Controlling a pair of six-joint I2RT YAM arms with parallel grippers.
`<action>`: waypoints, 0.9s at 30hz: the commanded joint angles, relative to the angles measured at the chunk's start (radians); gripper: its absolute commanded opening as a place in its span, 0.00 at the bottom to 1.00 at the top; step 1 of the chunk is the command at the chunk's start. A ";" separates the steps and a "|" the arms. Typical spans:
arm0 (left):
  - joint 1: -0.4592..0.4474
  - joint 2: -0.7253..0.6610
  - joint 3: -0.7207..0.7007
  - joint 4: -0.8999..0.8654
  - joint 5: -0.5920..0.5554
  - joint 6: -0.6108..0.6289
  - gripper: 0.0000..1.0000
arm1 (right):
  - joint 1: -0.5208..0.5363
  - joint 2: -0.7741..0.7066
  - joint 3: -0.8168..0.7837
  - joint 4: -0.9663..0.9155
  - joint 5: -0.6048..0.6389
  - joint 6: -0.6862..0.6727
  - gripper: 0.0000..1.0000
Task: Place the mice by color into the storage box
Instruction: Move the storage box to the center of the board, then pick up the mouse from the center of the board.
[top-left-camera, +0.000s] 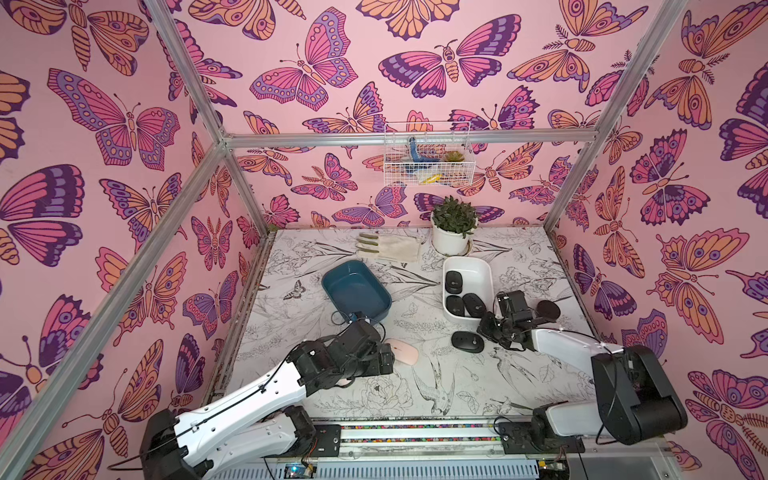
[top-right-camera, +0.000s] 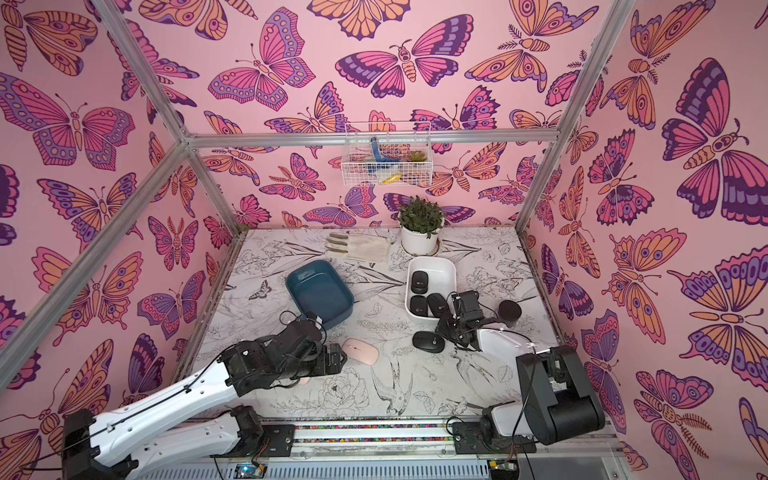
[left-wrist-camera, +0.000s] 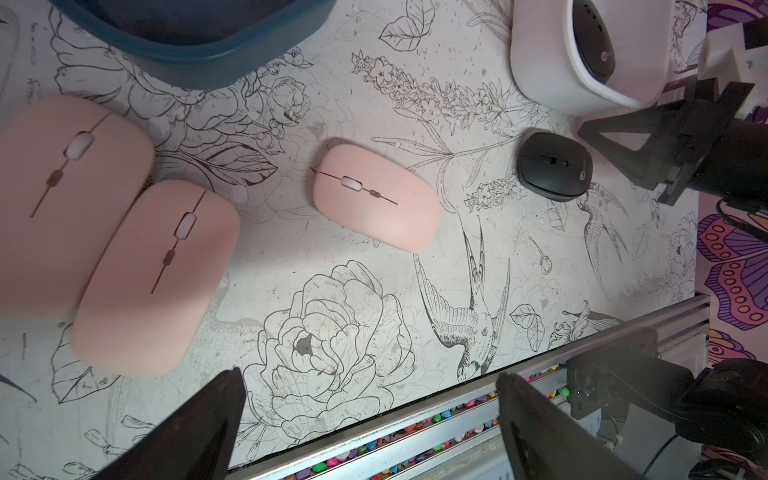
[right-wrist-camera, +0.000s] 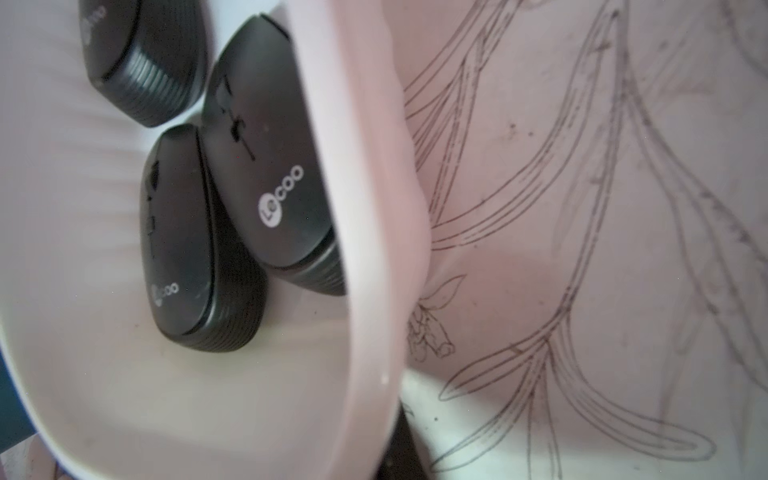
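On the left sits the blue box (top-left-camera: 356, 291), and it has nothing in it. The left gripper (left-wrist-camera: 370, 419) hangs near the front of the table (top-left-camera: 457, 399) with its jaws wide apart and nothing between them. Its wrist view shows three pink mice. Two of them, a pink mouse (left-wrist-camera: 62, 199) and another pink mouse (left-wrist-camera: 153, 278), lie touching side by side, just beside the blue box. In both top views the arm hides these two. A third pink mouse (top-left-camera: 401, 351) lies alone nearer the middle of the table.

Next comes a black mouse (top-left-camera: 467, 342) lying on the table, just in front of the white box (top-left-camera: 482, 266). Three black mice (top-left-camera: 461, 295) are already inside that box. The right gripper (top-left-camera: 484, 328) is low beside the near end of the white box. Its jaws are shut tight, and I can see nothing held in them. One more round black thing (top-left-camera: 547, 309) lies to the right of that arm; I cannot tell what it is.

I think the pink mice are the left arm's job now, and none is in the blue box yet. To do it well, the open jaws should come straight down over the lone pink mouse and squeeze its long sides. It is flat and smooth, so it may slip. Lift it high enough to clear the blue wall, then let go low inside.
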 joint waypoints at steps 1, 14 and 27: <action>-0.007 -0.001 -0.016 0.004 -0.015 -0.004 0.99 | 0.023 -0.037 -0.037 0.030 -0.030 0.018 0.00; -0.007 0.001 -0.012 0.004 -0.020 -0.001 0.99 | 0.177 -0.218 -0.138 -0.080 -0.032 0.054 0.00; -0.007 -0.003 -0.011 0.004 -0.025 0.001 0.99 | 0.334 -0.364 -0.020 -0.404 0.045 -0.073 0.85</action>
